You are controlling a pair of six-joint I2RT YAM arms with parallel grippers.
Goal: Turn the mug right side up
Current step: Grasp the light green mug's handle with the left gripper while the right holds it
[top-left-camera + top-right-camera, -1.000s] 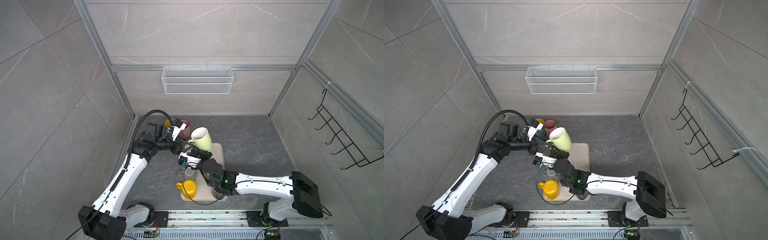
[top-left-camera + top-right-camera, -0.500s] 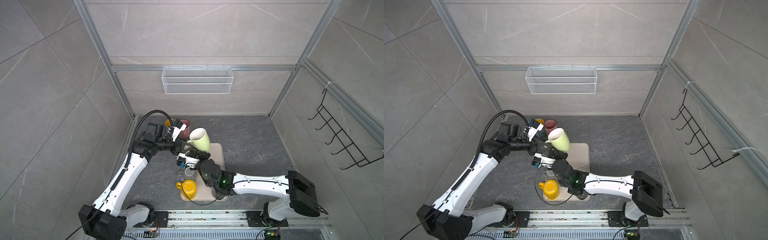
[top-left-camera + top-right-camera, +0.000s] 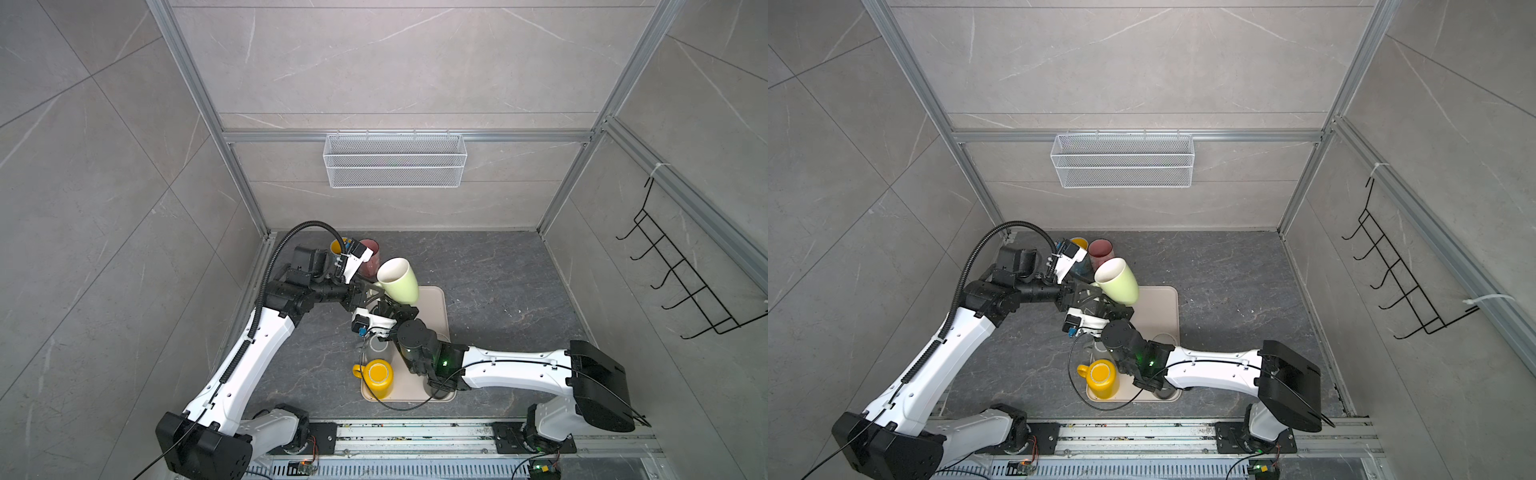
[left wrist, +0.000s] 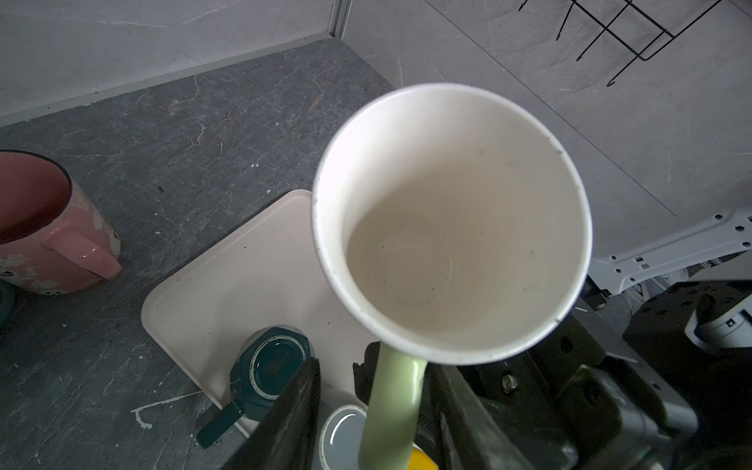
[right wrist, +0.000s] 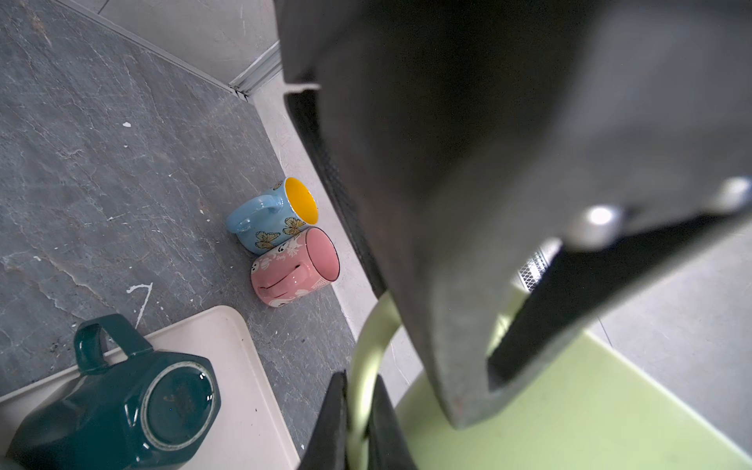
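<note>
We have the green mug [image 3: 397, 280] aloft over the tray's [image 3: 433, 305] 11 o'clock corner, mouth tipped up toward 11 o'clock, clear of the worktop [image 3: 519, 291]. The right pincer [image 5: 358, 411] pinches its handle [image 4: 392, 403]; the left pincer [image 4: 376, 390] stands spread astride that handle, not gripping. We judge this a mid-air handover: next the left must clamp, the right let go, then the mug gets levelled and set on its base.
</note>
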